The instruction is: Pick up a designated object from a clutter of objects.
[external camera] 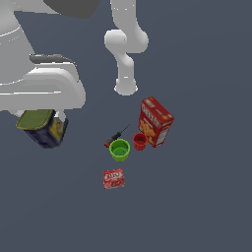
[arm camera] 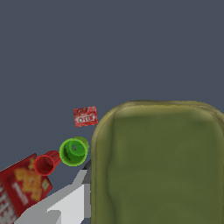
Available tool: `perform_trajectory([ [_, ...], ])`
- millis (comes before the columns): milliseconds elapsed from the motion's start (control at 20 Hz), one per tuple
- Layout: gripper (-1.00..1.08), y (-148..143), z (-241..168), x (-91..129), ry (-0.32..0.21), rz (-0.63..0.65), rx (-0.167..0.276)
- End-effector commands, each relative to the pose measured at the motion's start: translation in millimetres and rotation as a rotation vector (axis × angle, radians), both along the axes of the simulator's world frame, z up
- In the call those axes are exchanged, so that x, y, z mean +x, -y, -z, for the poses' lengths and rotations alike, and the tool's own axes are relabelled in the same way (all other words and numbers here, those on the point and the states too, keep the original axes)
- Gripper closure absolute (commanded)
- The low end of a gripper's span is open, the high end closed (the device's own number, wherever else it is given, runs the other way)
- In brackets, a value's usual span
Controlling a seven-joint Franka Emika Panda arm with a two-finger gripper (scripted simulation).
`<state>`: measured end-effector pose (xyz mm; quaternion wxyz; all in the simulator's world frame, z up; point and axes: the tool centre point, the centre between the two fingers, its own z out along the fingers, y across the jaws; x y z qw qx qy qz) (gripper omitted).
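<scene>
The designated object, a rounded tin can (external camera: 43, 129) with an olive-green top and dark blue sides with a yellow label, hangs high off the floor at the exterior view's left. My gripper (external camera: 43, 120) is shut on it, with the hand's white body just above. In the wrist view the tin's olive top (arm camera: 157, 166) fills much of the picture, and one white finger (arm camera: 65, 204) presses its side. The rest of the clutter lies well apart from the tin, far below it.
On the dark floor stand a tall red box (external camera: 155, 121), a red cup (external camera: 140, 141) and a green cup (external camera: 119, 149). A red-handled screwdriver (external camera: 115, 136) and a flat red packet (external camera: 113, 178) lie nearby. The arm's white base (external camera: 126, 54) rises behind them.
</scene>
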<state>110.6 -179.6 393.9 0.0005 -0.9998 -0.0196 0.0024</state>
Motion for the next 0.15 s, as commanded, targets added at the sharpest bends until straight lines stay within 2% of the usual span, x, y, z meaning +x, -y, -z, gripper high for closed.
perform_trajectory([
  [0, 1.08, 0.4, -4.4, 1.7, 0.005, 0.000, -0.001],
  [100, 1.08, 0.5, -4.7, 1.9, 0.005, 0.000, -0.001],
])
